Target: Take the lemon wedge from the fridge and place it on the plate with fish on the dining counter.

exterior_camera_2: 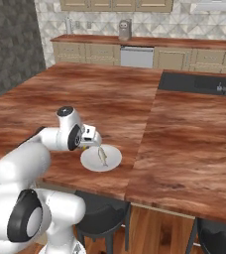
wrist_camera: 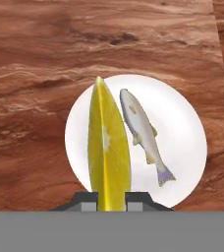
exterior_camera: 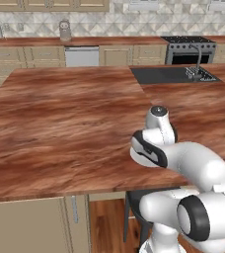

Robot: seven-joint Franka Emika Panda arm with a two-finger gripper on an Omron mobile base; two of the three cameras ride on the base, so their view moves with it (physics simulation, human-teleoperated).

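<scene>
Lemon wedge (wrist_camera: 108, 152) — glossy yellow crescent

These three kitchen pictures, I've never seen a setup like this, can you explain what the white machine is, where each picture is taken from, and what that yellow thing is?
The white machine is a robot arm on a driving base. Two pictures look over it from behind, left and right, onto the dining counter. The third comes from a camera on its hand, looking down along the tool. On the counter sits a white plate with a fish. The yellow thing is a lemon wedge, clamped in the shut tool above the plate.
</scene>
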